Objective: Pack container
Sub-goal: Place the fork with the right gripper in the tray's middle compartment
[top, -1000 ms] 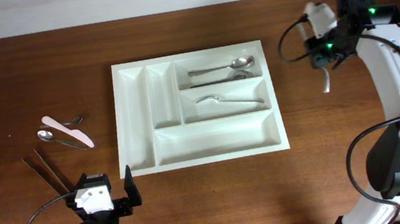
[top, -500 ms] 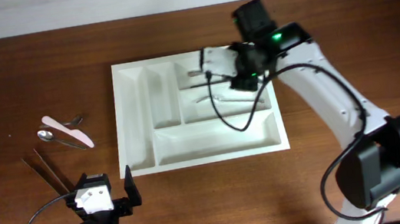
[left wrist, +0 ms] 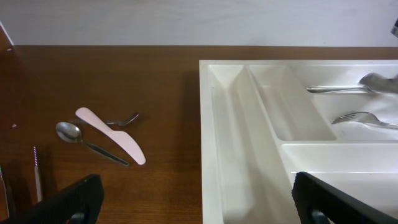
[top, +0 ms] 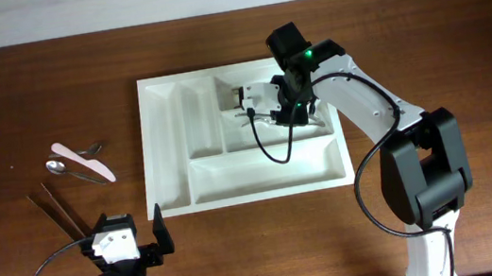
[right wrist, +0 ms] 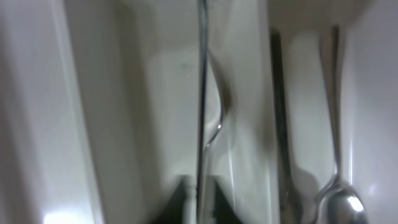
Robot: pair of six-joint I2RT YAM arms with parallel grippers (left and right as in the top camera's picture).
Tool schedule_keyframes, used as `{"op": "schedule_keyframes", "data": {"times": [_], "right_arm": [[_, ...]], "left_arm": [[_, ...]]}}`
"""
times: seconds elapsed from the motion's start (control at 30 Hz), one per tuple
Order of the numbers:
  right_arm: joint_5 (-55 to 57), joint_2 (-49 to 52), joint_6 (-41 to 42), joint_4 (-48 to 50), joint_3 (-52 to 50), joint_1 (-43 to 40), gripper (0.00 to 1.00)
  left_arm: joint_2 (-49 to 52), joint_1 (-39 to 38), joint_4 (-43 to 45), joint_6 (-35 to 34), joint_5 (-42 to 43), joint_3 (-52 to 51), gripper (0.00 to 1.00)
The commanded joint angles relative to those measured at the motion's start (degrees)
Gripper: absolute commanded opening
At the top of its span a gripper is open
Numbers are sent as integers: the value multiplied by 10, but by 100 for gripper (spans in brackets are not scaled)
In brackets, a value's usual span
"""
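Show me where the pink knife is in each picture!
Overhead: the pink knife lies far left, left of the container.
Left wrist: lower left, again left of the container.
Right wrist: not in it.
Shared landmark: the white container, in all three views.

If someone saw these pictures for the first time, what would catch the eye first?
The big white container in the middle of the table, with the right gripper low over its far right compartments, letting go of a thin metal utensil. To its left, a pink knife and a spoon lie loose on the dark wood; the left gripper sits open near the front edge.
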Motion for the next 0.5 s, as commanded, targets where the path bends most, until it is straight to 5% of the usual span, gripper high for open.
{"op": "schedule_keyframes", "data": {"times": [0.0,0.2,0.27,0.37,0.47], "right_arm": [[-18,2,24,16,9,-1,46],[-18,2,48,31,9,-1,49],[-10,-1,88,45,13,-4,62],[44,-7,199,58,46,-20,76],[153,-13,375,48,112,-62,79]], "left_arm": [[-3,-2,-1,9,5,-2,99],[-3,-2,-1,9,5,-2,99],[-3,-2,-1,9,5,-2,99],[-3,-2,-1,9,5,-2,99],[-3,-2,-1,9,5,-2,99]]}}
